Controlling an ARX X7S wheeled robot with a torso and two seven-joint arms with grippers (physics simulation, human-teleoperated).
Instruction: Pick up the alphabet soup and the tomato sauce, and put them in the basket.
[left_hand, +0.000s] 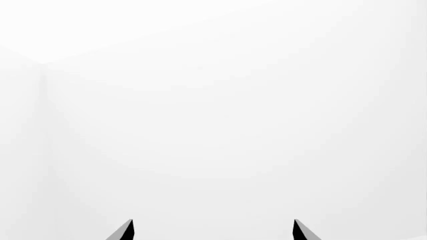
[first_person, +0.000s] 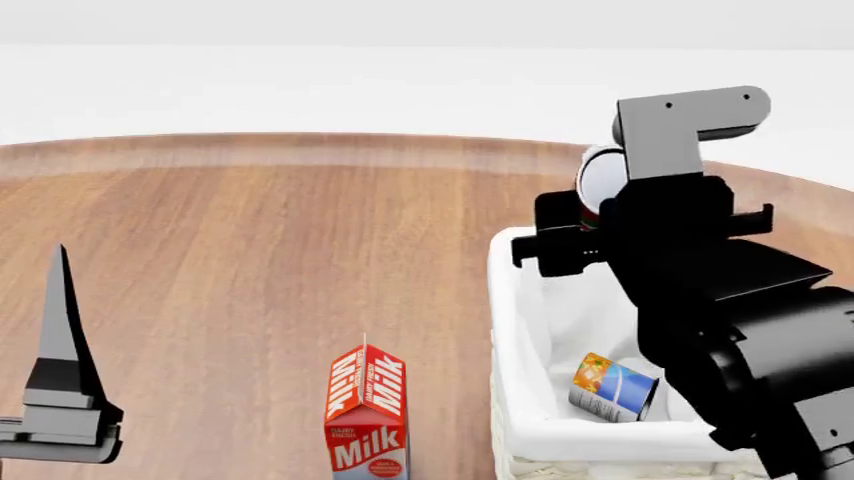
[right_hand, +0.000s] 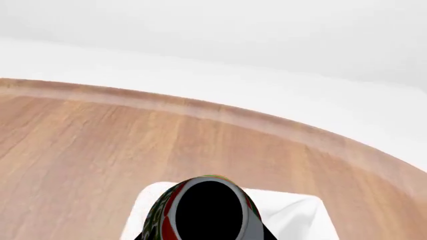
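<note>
Head view, read from left to right: the left end effector (first_person: 54, 400) stands at the near left edge of the bench (first_person: 267, 230), well apart from every task item, with one dark fingertip pointing upward. Its own wrist view shows two finger tips set wide apart against blank white, with nothing between them, so it is open and empty; I judge it parked clear so as not to obstruct the other arm. A milk carton (first_person: 367, 410) stands upright on the bench just left of the basket (first_person: 514, 300) and forms no part of the task. The alphabet soup (first_person: 614, 387) lies on its side on the white lining inside the basket, so that half of the work appears complete. The right end effector (first_person: 607, 215) is raised over the far end of the basket, holding the tomato sauce (first_person: 597, 180), whose pale lid and a strip of red show behind the arm. The right wrist view confirms the tomato sauce (right_hand: 208, 212) gripped close against the camera, above the white lining and far corner of the basket (right_hand: 293, 210). This position suits a release into the basket; a drop too near the far rim risks the can landing on the bench.
</note>
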